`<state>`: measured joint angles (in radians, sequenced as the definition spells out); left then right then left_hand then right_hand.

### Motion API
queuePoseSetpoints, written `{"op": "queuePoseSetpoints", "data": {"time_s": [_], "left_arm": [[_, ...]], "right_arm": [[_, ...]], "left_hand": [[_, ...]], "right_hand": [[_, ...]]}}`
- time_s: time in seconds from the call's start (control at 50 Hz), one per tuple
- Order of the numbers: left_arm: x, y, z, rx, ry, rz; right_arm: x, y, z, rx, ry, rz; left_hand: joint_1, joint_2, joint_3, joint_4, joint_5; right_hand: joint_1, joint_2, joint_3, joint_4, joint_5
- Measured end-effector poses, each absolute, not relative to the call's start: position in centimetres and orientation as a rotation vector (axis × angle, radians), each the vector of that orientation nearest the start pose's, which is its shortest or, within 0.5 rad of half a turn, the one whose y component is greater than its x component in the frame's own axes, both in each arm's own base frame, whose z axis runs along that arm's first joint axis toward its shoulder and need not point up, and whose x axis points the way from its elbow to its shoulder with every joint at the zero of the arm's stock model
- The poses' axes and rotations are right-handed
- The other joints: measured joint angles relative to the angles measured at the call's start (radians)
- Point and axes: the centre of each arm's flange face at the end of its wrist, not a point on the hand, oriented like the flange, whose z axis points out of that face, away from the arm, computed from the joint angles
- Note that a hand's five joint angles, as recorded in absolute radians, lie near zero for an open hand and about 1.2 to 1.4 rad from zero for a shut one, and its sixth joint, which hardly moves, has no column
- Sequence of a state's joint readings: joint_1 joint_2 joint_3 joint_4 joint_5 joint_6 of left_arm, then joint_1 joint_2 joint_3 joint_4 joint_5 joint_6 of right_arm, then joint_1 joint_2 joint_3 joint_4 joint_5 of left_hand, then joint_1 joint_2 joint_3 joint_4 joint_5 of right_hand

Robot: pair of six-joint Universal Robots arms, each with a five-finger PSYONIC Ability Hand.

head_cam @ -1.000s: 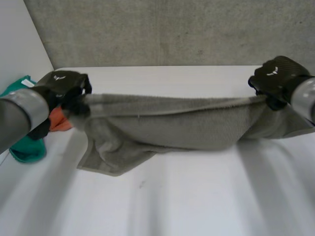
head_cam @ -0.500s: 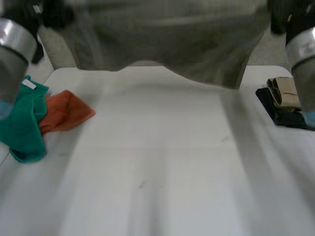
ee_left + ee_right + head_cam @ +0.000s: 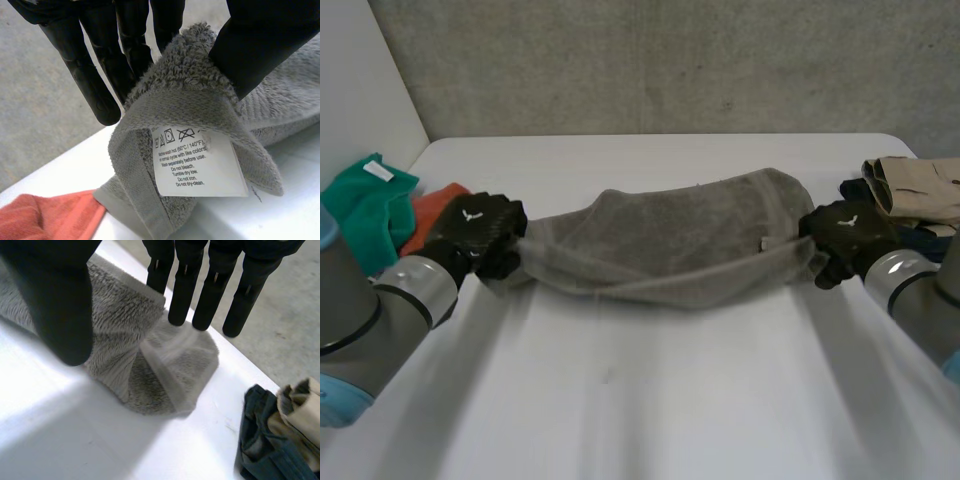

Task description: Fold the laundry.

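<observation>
Head view, left to right: green cloth and orange cloth bunched near the table edge; left hand clamped on the left end of the grey towel, which lies stretched across the table's middle; right hand at its right end; beyond, a folded beige garment stacked on a dark navy garment. Left wrist view, unlike the head view: towel corner pinched between thumb and fingers, white care label hanging below, washing symbols readable. Right wrist view: towel end nipped between thumb and straight fingers, one flap blurred, stacked garments partly cut off.
</observation>
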<state>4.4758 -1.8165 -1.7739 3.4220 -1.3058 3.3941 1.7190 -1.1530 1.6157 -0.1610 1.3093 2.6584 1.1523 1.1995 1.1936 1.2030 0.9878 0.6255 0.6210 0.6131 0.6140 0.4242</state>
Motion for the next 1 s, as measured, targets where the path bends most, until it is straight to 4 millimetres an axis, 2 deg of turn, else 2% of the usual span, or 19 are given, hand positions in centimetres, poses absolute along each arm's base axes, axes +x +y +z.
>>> {"op": "queuePoseSetpoints", "data": {"time_s": [0.14, 0.24, 0.28, 0.34, 0.44, 0.48, 0.52, 0.58, 0.62, 0.72, 0.82, 1.0], "left_arm": [[-22.1, -27.9, 21.8, 0.825, 2.373, -2.208], [-21.8, -27.9, 22.2, 0.794, 2.385, -2.220], [-21.7, -27.9, 22.1, 0.785, 2.397, -2.215], [-21.6, -27.8, 21.7, 0.777, 2.415, -2.202], [-21.4, -27.7, 21.2, 0.774, 2.440, -2.180], [-21.3, -27.6, 20.9, 0.773, 2.450, -2.169], [-21.2, -27.6, 20.7, 0.773, 2.459, -2.160], [-21.0, -27.5, 20.5, 0.775, 2.469, -2.149], [-21.0, -27.4, 20.4, 0.779, 2.476, -2.144], [-20.9, -27.3, 20.2, 0.791, 2.489, -2.139], [-20.8, -27.2, 20.1, 0.796, 2.496, -2.137], [-20.8, -27.2, 20.2, 0.795, 2.495, -2.141]], "right_arm": [[18.4, -33.3, 19.0, -0.844, 2.333, -1.794], [17.3, -33.7, 20.0, -0.879, 2.355, -1.742], [17.0, -33.9, 20.3, -0.944, 2.358, -1.741], [16.8, -34.3, 20.9, -1.104, 2.340, -1.775], [17.1, -34.9, 21.5, -1.438, 2.233, -1.870], [17.2, -35.2, 21.7, -1.606, 2.158, -1.918], [17.3, -35.7, 21.8, -1.755, 2.084, -1.961], [17.5, -36.4, 21.8, -1.893, 2.007, -2.003], [17.6, -36.9, 21.9, -1.943, 1.967, -2.022], [18.7, -37.4, 21.5, -1.979, 1.882, -2.003], [20.6, -36.8, 20.4, -2.004, 1.787, -1.915], [23.3, -36.0, 17.1, -2.146, 1.708, -1.745]], "left_hand": [[0.000, 0.000, 0.000, 0.000, 0.000], [0.000, 0.000, 0.000, 0.000, 0.000], [0.000, 0.000, 0.000, 0.000, 0.000], [0.000, 0.000, 0.000, 0.000, 0.000], [0.000, 0.000, 0.000, 0.000, 0.000], [0.000, 0.000, 0.000, 0.000, 0.000], [0.000, 0.000, 0.000, 0.000, 0.000], [0.000, 0.000, 0.000, 0.000, 0.000], [0.000, 0.000, 0.000, 0.000, 0.000], [0.000, 0.000, 0.000, 0.000, 0.000], [0.000, 0.000, 0.000, 0.000, 0.000], [0.000, 0.000, 0.000, 0.000, 0.000]], "right_hand": [[-0.091, -0.095, -0.092, -0.094, -0.099], [-0.087, -0.093, -0.087, -0.089, -0.081], [-0.085, -0.090, -0.080, -0.079, -0.064], [0.068, 0.070, 0.080, 0.079, 0.099], [0.145, 0.148, 0.155, 0.154, 0.169], [0.129, 0.134, 0.141, 0.141, 0.155], [-0.025, -0.021, -0.016, -0.007, 0.000], [-0.164, -0.160, -0.155, -0.155, -0.157], [-0.184, -0.177, -0.176, -0.181, -0.184], [-0.200, -0.179, -0.185, -0.201, -0.205], [-0.200, -0.179, -0.185, -0.201, -0.206], [-0.200, -0.179, -0.185, -0.201, -0.205]]}}
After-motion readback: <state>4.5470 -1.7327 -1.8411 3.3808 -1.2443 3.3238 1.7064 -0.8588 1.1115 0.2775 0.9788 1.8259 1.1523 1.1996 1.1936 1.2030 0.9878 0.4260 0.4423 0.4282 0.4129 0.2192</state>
